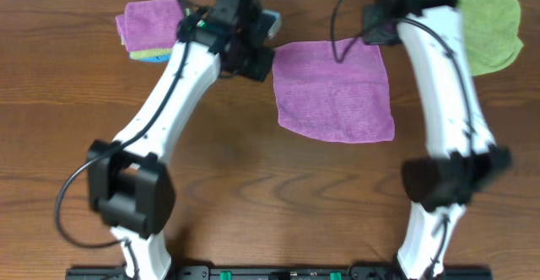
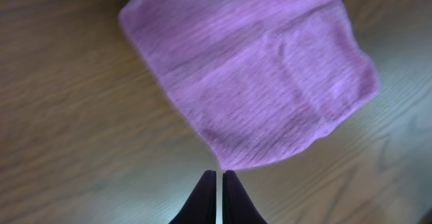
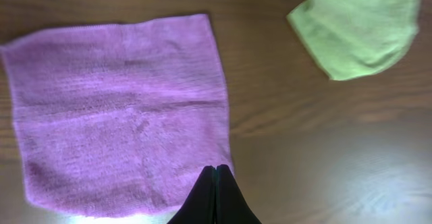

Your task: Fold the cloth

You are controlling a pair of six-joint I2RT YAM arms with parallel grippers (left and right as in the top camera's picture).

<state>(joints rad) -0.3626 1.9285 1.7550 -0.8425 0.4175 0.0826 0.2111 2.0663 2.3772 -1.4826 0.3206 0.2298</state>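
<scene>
- Closed tight, my left claw (image 2: pixel 219 174) has its tips pressed together just beside one corner of the cloth (image 1: pixel 333 90), and it holds nothing.
- Equally closed and empty, my right claw (image 3: pixel 216 169) has its tips over the cloth's edge by another corner; whether they touch it I cannot tell.
- Under everything is the wooden table (image 1: pixel 253 179).
- Spread flat as an open square, the cloth lies mid-table toward the far side, between my two claws.
- At the far right, apart from it, lies the lime-green cloth (image 1: pixel 494 29), rumpled.
- At the far left sits a folded purple cloth (image 1: pixel 152 18) on a blue-and-green stack (image 1: pixel 150 56).
</scene>
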